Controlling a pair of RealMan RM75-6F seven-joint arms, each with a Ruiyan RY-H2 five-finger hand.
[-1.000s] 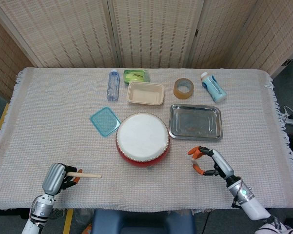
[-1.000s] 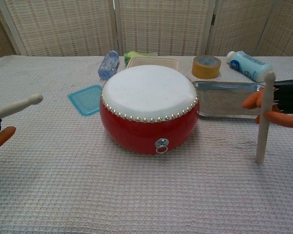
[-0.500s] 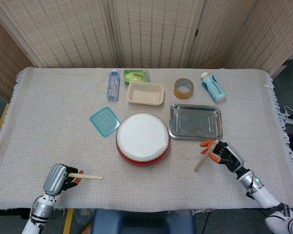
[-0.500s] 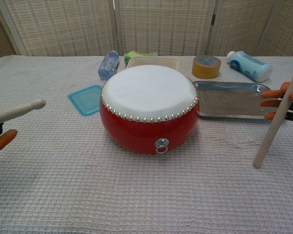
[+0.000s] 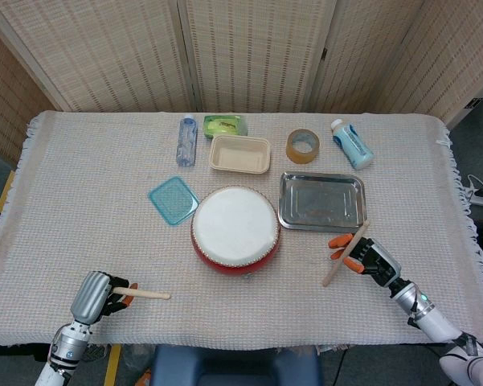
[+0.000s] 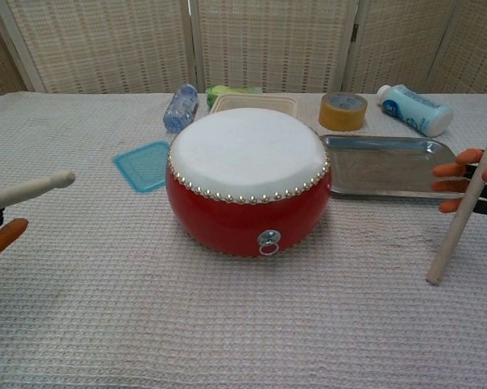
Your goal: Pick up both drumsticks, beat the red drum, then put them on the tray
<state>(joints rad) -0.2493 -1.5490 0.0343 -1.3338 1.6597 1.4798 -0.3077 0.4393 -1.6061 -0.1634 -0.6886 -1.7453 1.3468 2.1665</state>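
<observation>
The red drum (image 5: 235,227) with its white skin (image 6: 245,151) stands at the table's middle. To its right lies the empty metal tray (image 5: 321,201) (image 6: 385,166). My left hand (image 5: 96,293) at the front left grips a wooden drumstick (image 5: 146,293) (image 6: 28,190) that points right toward the drum. My right hand (image 5: 366,256) (image 6: 468,177), just in front of the tray's right corner, holds the other drumstick (image 5: 345,254) (image 6: 465,209) slanting down to the left, its lower end near the cloth.
Behind the drum sit a teal lid (image 5: 173,199), a beige container (image 5: 239,153), a plastic bottle (image 5: 186,141), a green box (image 5: 225,125), a tape roll (image 5: 302,145) and a white-blue bottle (image 5: 351,144). A screen stands behind the table.
My right hand has turned and shifted right toward the tray's front corner, tilting its drumstick from upright to slanting. The left hand and stick barely moved.
</observation>
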